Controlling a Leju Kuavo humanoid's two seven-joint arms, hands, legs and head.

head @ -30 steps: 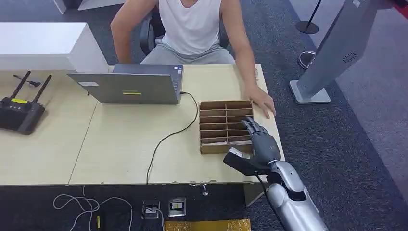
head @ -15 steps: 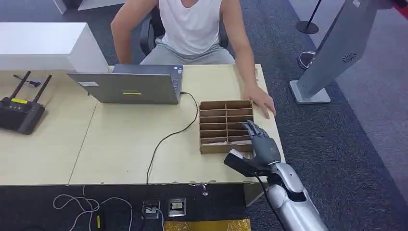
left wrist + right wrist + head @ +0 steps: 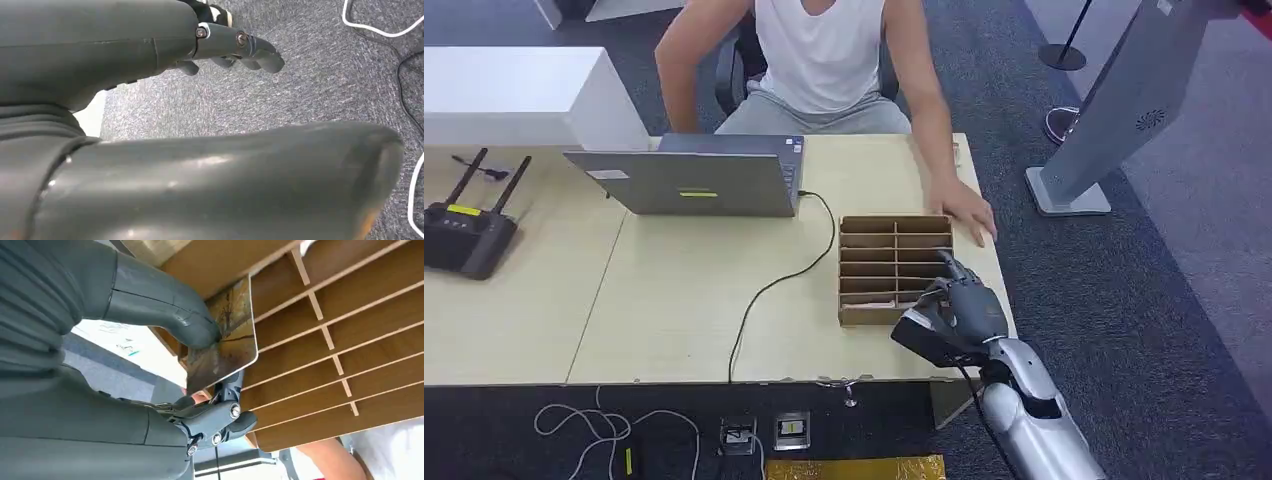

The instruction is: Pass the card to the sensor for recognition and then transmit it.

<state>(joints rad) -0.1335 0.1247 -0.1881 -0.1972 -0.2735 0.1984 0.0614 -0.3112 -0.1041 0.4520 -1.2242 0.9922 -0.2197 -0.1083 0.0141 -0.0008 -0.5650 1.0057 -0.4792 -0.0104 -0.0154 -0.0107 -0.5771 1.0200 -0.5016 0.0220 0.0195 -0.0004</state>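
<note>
While my right hand [image 3: 956, 305] pinches the card [image 3: 227, 337] between thumb and fingers [image 3: 227, 417] just above the slotted wooden tray [image 3: 879, 255] on the table [image 3: 674, 300], I judge pickup nearly done; next I lift clear and swing toward the sensor. My left hand [image 3: 235, 47] hangs empty, fingers loosely curled.

- The surface [image 3: 674, 300] is pale beige wood-look.
- The divided box [image 3: 894, 265] is brown cardboard, tan inside its slots.
- The card [image 3: 225, 340] is glossy, mottled brown and ochre with dark streaks and a thin white edge.
- The right hand [image 3: 959, 310] is dark grey; its arm [image 3: 1034, 420] is silver.
- The left hand [image 3: 230, 47] is dark grey, over speckled grey carpet [image 3: 310, 90].
- The laptop [image 3: 689, 180] is grey with a yellow label.
- The router [image 3: 464, 235] is black with a yellow sticker.
- The cable [image 3: 774, 285] is black.
- The person's top [image 3: 819, 50] is white.
- The kiosk stand [image 3: 1114, 110] is light grey.
</note>
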